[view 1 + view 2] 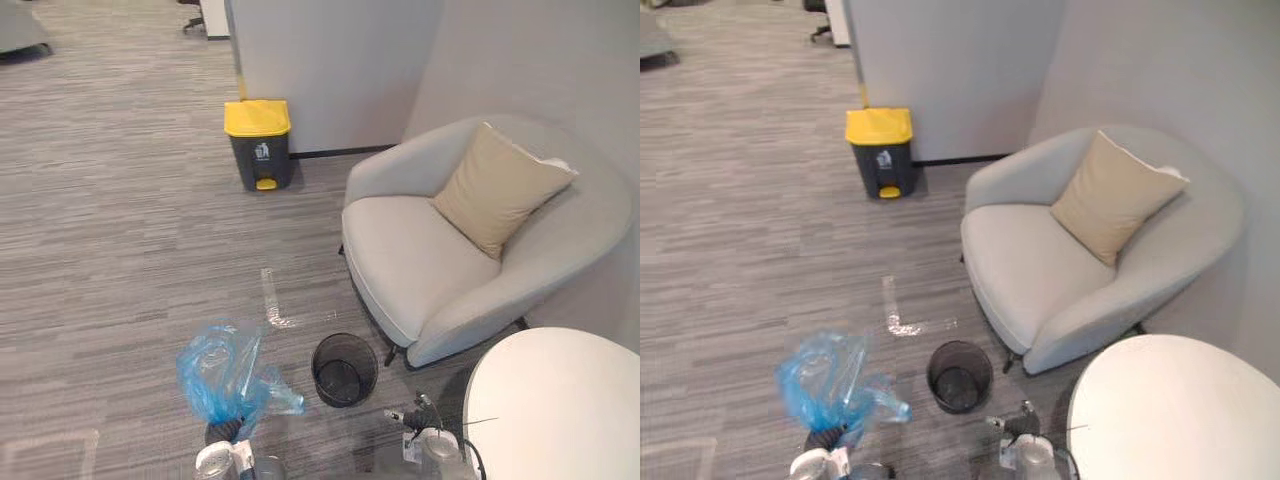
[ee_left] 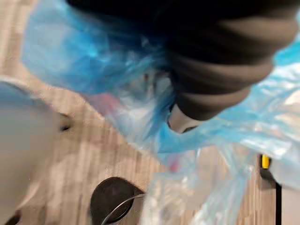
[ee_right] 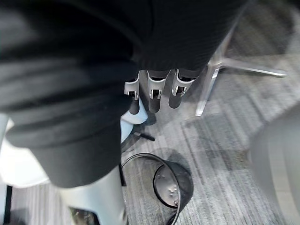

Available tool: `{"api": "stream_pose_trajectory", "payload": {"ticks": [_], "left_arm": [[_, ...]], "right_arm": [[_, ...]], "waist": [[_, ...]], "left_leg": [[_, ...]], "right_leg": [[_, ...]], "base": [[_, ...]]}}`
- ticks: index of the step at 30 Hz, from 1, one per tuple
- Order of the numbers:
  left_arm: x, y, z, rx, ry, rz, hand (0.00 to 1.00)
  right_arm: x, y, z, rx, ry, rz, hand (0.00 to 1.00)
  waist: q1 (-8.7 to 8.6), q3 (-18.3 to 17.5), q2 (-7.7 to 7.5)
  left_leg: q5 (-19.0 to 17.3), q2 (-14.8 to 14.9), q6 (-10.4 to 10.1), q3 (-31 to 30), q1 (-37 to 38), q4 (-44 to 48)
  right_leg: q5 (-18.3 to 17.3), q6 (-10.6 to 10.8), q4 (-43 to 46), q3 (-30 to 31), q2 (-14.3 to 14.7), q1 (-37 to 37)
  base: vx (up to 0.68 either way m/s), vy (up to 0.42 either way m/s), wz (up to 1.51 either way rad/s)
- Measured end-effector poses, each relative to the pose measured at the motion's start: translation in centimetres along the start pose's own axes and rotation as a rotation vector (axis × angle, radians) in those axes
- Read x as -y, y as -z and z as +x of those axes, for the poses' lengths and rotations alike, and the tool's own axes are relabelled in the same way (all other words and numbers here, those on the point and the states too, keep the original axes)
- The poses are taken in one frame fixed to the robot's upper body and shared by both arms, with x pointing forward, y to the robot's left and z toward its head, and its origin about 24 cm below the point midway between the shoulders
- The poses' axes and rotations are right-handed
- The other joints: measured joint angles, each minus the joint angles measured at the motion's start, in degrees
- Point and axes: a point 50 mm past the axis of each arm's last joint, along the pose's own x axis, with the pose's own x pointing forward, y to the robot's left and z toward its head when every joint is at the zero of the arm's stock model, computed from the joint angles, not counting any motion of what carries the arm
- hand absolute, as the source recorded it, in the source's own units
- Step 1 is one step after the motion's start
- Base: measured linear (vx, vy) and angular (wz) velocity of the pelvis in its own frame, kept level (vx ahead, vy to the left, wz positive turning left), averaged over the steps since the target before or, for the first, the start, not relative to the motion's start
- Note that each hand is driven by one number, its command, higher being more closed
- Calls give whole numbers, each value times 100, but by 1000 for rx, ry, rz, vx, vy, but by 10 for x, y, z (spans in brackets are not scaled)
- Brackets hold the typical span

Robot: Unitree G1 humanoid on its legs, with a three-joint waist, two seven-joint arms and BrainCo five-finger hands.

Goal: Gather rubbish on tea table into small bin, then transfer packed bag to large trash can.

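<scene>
I'm looking down on grey striped carpet point(image 1: 120, 200) that runs all round a pale grey armchair point(image 1: 430, 270). A tan cushion point(image 1: 497, 188) leans upright against the armchair's curved back. The armchair stands on short dark legs point(image 1: 392, 352), with a soft shadow under its seat. Close behind it rises a plain pale wall point(image 1: 540, 60). Beyond the armchair, to its left, I see a white partition point(image 1: 330, 70) with a dark skirting point(image 1: 340, 152) along its foot. An L-shaped tape mark point(image 1: 272, 300) lies on the carpet left of the armchair. A round white surface point(image 1: 560, 400) sits just in front of the armchair. The light is even and mild.
</scene>
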Motion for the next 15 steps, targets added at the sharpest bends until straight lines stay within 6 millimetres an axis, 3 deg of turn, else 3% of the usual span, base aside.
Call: {"api": "stream_pose_trajectory", "payload": {"ticks": [3, 5, 6, 7, 8, 9, 11, 13, 14, 15], "left_arm": [[13, -5, 0, 15, 39, 0, 100], [16, -6, -1, 18, 51, 1, 100], [18, -8, 0, 24, 57, 1, 100], [22, -13, 0, 37, 70, -2, 100], [23, -14, 0, 41, 72, -4, 100], [25, -14, -1, 43, 78, -5, 100], [29, -18, -2, 62, 95, 6, 100], [31, -17, -2, 61, 104, 18, 100], [13, -14, 1, 50, 68, 65, 100], [13, -15, 1, 58, 75, 102, 100]], "right_arm": [[3, 3, -1, -13, 17, 17, 0], [-1, 6, -2, -23, 13, 26, 0], [-5, 5, -3, -20, 9, 36, 0], [-4, 1, -2, -12, 21, 45, 0], [-3, 0, -1, -10, 27, 48, 0], [0, 3, -2, -19, 47, 62, 0], [5, 7, -4, -23, 67, 74, 0], [8, 10, -5, -26, 81, 86, 0], [-4, 18, -9, -70, 55, 119, 0], [0, 21, -8, -82, 75, 130, 0]], "waist": [[-62, 91, 134], [-88, 134, 61], [-99, 164, 23], [-100, 238, -23], [-101, 270, -51], [-144, 318, -132], [-198, 321, -165], [-241, 282, -68], [-211, 140, -246], [-216, 142, -229]], "left_leg": [[390, -3, -131, -449, -278, -203], [847, 61, -222, -492, -275, -698], [830, 95, -182, -278, -337, -600], [510, 173, 31, 93, -484, -39], [359, 188, 100, 201, -523, 223], [-48, 195, 153, 451, -511, 878], [-436, 296, 155, 764, -341, 1306], [-843, 470, 37, 1019, 11, 1240], [-569, -121, 66, 969, 295, 91], [-513, -279, 137, 895, 275, 72]], "right_leg": [[88, -144, -87, -467, 56, -79], [217, -362, -232, -890, -7, -114], [250, -418, -256, -1025, -38, -148], [309, -495, -232, -1218, -105, -204], [324, -501, -217, -1308, -153, -210], [361, -460, -204, -1611, -343, -150], [427, -353, -225, -1963, -557, -119], [490, -235, -311, -2171, -625, -54], [706, 58, -742, -2064, -821, 53], [909, 125, -1047, -1877, -835, 210]], "base": [[-187, -144, 77], [-235, -110, 74], [-223, -34, 72], [-176, -11, 58], [-270, 17, 100], [-190, 31, 100], [-239, 129, 120], [-153, 306, 101], [-91, 489, 96], [-86, 475, 78]]}}
